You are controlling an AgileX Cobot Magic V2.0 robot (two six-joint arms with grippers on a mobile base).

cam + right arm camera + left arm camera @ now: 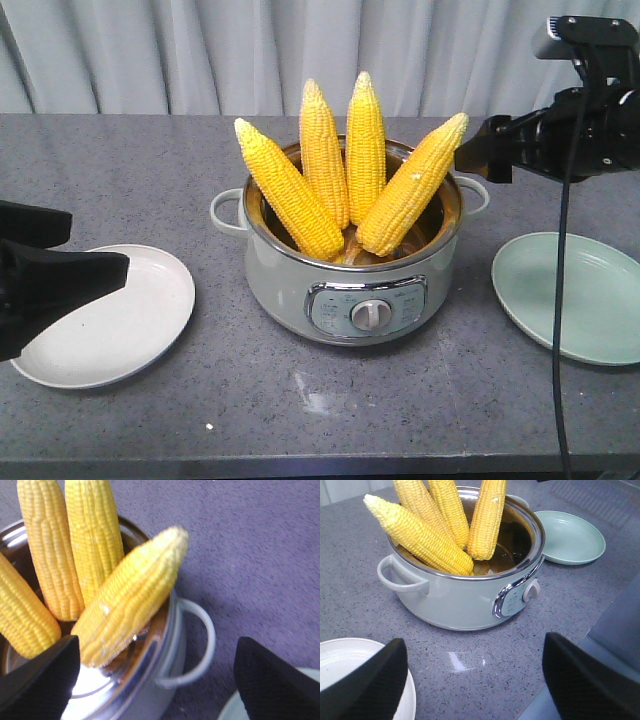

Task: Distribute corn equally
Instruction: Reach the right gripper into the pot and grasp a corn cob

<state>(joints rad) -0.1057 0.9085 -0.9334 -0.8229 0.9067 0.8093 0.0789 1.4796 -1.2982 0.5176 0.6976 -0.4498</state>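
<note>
Four corn cobs (366, 148) are standing fanned out in the pot (280, 285), bright yellow kernels running in rows, paler pointed tips facing up; the middle two are rising nearly upright; the outer two are leaning outward over opposite sides of the rim.
</note>
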